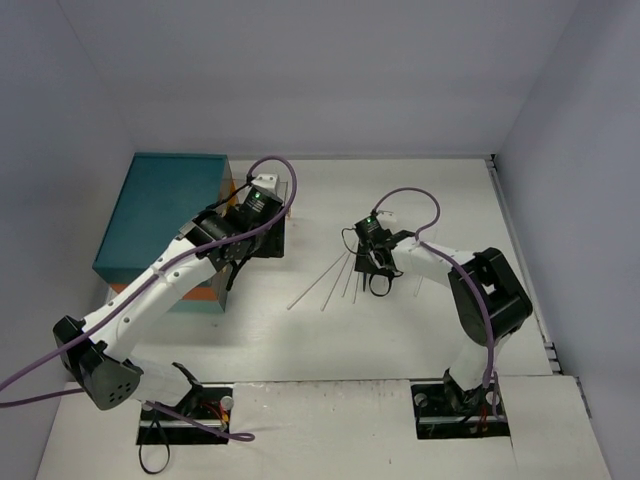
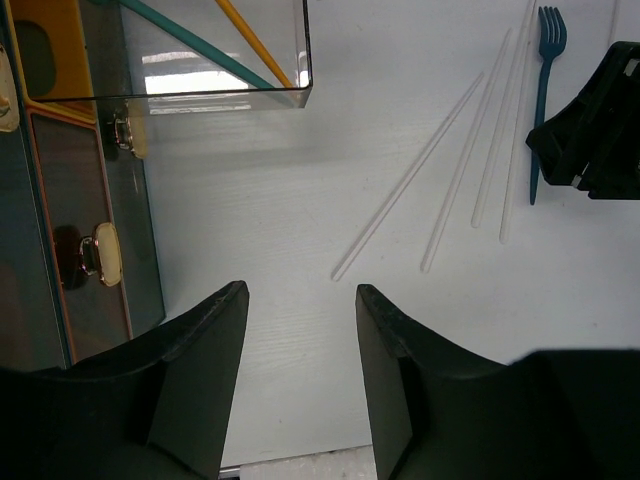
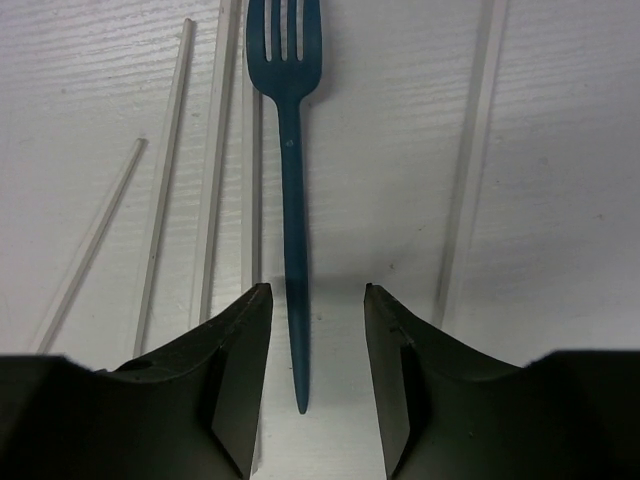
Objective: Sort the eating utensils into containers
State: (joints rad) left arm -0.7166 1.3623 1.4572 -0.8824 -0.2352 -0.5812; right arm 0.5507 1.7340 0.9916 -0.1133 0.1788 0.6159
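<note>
A blue fork (image 3: 291,200) lies on the white table, its handle end between the open fingers of my right gripper (image 3: 316,300), which is low over it and not touching it. Thin pale chopsticks (image 3: 165,160) lie on both sides of the fork and fan out on the table (image 1: 330,280). My left gripper (image 2: 300,300) is open and empty above bare table, in front of the teal chest (image 1: 160,215). A clear drawer (image 2: 230,85) stands pulled out and holds a teal utensil (image 2: 200,45) and an orange one (image 2: 255,45).
The chest's front with gold handles (image 2: 100,255) is close on the left of my left gripper. My right gripper also shows in the left wrist view (image 2: 600,120), beside the fork (image 2: 541,90). White walls close the table at the back and sides.
</note>
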